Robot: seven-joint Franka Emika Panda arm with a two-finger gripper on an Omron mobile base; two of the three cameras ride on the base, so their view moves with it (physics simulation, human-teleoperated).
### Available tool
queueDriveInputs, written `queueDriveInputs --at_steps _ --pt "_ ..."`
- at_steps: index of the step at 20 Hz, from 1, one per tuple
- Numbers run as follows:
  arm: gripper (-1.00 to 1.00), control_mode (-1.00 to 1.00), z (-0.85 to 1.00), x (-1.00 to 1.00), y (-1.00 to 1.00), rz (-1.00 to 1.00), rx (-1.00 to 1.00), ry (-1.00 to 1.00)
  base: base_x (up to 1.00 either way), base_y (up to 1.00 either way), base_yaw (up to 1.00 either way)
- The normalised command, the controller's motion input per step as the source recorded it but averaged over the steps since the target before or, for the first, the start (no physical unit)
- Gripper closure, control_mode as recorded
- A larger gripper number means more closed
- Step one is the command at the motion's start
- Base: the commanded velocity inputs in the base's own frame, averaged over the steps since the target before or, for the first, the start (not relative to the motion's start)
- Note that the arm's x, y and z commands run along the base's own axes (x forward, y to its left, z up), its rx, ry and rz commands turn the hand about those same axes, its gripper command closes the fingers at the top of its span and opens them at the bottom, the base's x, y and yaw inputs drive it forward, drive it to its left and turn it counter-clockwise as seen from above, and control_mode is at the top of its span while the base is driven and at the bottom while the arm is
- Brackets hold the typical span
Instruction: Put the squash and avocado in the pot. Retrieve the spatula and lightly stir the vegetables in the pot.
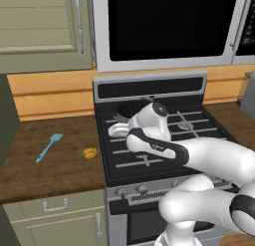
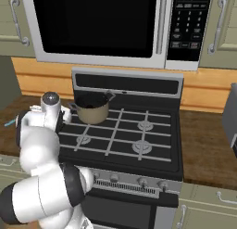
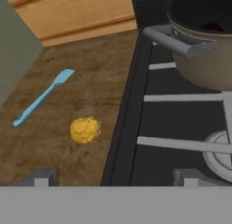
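Hand view, claw (image 3: pixel 115 177) released, squash (image 3: pixel 84 130) on counter (image 3: pixel 54 155) near spatula (image 3: pixel 43 97), pot (image 3: pixel 206 51) on stove (image 3: pixel 181 123).

Squash (image 3: pixel 85 130) and spatula (image 3: pixel 42 97) on counter (image 3: pixel 50 150) left of pot (image 3: pixel 206 51).

white arm (image 1: pixel 164 148) bent low and forward, jaws spread wide, empty.

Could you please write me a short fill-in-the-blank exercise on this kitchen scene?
1. The squash lies on the wooden ____.
2. The pot stands on the ____.
3. The spatula is light ____.
4. The hand's jaws stand ____.

Missing words: counter; stove; blue; open
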Motion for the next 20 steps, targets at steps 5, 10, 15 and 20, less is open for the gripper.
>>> queueDriveInputs --at_steps 5,10,15,20 --pt "-1.00 -1.00 -0.09 0.26 0.47 0.06 -0.13 0.33 0.00 0.00 0.00" --pt "-1.00 -1.00 -0.35 0.00 0.42 0.00 -0.15 0.02 0.00 0.00 0.00" --pt "-1.00 -1.00 -0.43 0.00 0.24 0.00 -0.08 0.03 0.00 0.00 0.00" --pt "-1.00 -1.00 -0.29 0.00 0.18 0.00 -0.02 0.07 0.00 0.00 0.00"
